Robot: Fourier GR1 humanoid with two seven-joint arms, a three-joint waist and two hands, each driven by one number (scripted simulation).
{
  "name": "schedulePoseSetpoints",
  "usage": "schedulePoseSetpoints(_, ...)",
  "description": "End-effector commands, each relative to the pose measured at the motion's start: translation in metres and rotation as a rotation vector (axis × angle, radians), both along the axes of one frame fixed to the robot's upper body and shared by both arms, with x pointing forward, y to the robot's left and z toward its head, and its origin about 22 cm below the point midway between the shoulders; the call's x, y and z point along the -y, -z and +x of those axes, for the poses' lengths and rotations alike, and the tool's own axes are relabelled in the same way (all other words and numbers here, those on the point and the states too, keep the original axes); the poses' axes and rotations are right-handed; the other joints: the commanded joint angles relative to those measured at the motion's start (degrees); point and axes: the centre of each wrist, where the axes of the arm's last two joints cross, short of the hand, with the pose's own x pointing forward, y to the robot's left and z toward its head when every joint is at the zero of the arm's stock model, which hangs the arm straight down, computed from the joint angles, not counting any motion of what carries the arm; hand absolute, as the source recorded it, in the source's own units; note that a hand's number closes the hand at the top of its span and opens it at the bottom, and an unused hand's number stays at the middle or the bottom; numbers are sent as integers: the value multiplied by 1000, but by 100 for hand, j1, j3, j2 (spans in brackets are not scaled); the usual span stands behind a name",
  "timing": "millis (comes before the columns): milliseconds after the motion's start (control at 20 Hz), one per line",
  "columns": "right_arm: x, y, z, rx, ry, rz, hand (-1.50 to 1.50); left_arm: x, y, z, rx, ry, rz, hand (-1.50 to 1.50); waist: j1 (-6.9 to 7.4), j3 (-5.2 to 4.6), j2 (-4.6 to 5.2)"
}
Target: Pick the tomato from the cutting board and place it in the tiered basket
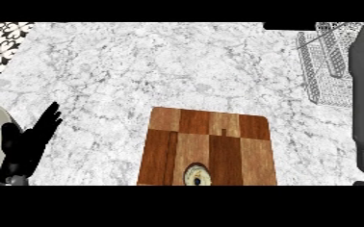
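A wooden cutting board (pixel 207 139) lies at the lower middle of the counter. On its near edge sits a round pale object with a dark centre (pixel 197 175), cut off by the view's lower edge; I see nothing red on the board. The wire tiered basket (pixel 328 69) stands at the far right. My left hand (pixel 27 142) rests open at the lower left, fingers up, well apart from the board. A grey forearm (pixel 357 101) runs up the right edge beside the basket. A black shape (pixel 292 26) shows at the top edge.
The white marble counter (pixel 142 72) spreads between the board and the basket. A patterned black-and-white patch (pixel 13 41) shows at the far left corner.
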Motion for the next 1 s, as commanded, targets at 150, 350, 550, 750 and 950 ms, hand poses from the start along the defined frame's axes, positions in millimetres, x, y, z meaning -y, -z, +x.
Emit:
schedulePoseSetpoints(150, 40, 8, 33, 27, -11, 25, 150, 5, 3, 1, -4, 1, 4, 0, -7, -3, 2)
schedulePoseSetpoints(350, 63, 3, 20, -104, 107, -537, 150, 2, -8, 10, 13, 1, 3, 0, -12, -29, 49)
schedulePoseSetpoints(550, 83, -8, 25, -119, 152, -664, 150, 9, 0, 11, 21, 5, -5, 0, 112, -8, 66)
schedulePoseSetpoints(750, 101, -16, 28, -168, 124, -777, 150, 6, -8, 9, 1, 36, -4, 0, 166, 1, 56)
schedulePoseSetpoints(950, 113, -50, 28, -137, 94, -788, 150, 6, -7, 16, 21, 17, 2, 0, 114, 0, 44)
